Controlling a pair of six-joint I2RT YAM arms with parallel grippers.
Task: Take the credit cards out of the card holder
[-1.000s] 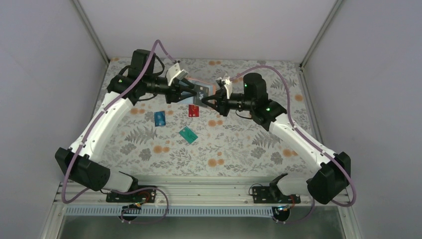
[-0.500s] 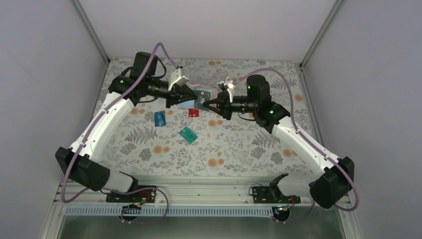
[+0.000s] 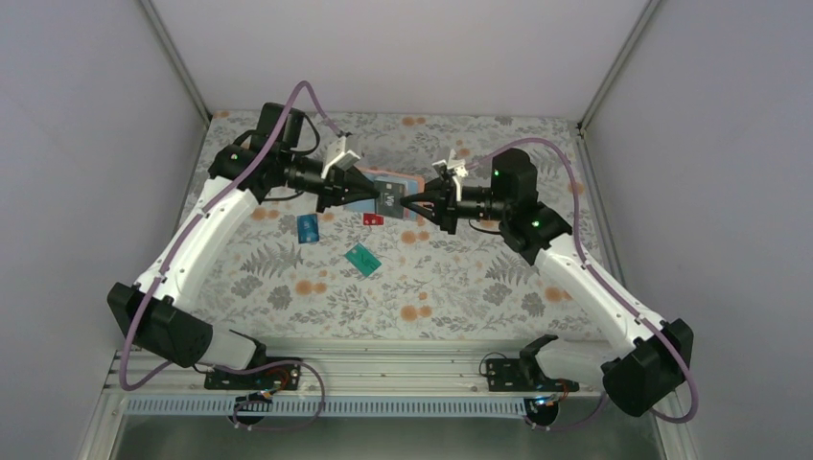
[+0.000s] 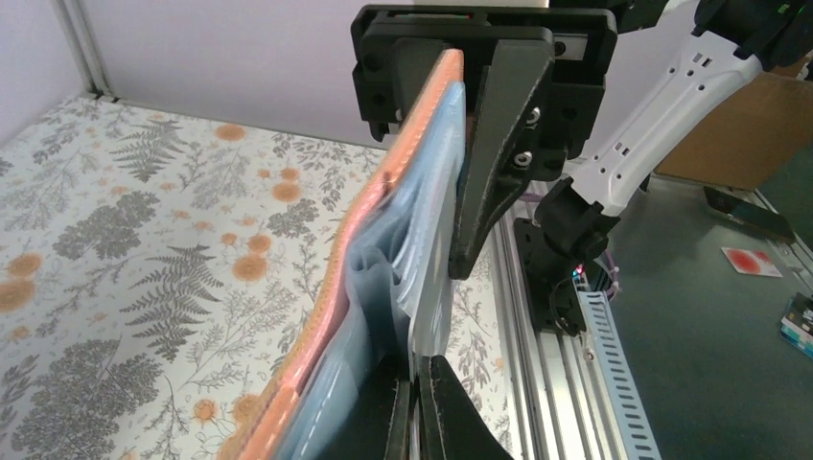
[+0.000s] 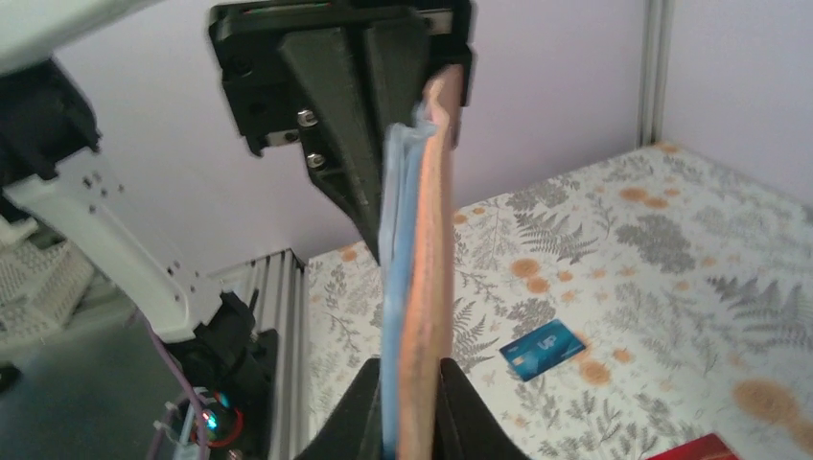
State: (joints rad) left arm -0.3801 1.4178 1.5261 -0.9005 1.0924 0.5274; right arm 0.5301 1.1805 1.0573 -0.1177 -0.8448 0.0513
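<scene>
The card holder (image 3: 383,195), salmon cover with blue plastic sleeves, hangs in the air between both grippers. A black card (image 3: 390,197) shows in it. My left gripper (image 3: 366,192) is shut on a thin sleeve at the holder's left end (image 4: 419,407). My right gripper (image 3: 412,201) is shut on the holder's right end, one finger on each side of cover and sleeves (image 5: 414,393). On the table lie a blue card (image 3: 307,227), a teal-green card (image 3: 362,258) and a red card (image 3: 373,218), which is partly under the holder. The blue card also shows in the right wrist view (image 5: 543,349).
The floral table (image 3: 460,278) ends at an aluminium rail (image 3: 383,362) in front and grey walls on the other sides. A pale card with a red dot (image 4: 751,261) lies on the dark floor beyond the rail.
My left gripper closed on the holder's left end. My right gripper turned while holding the holder's right end. The cards on the table have not moved.
</scene>
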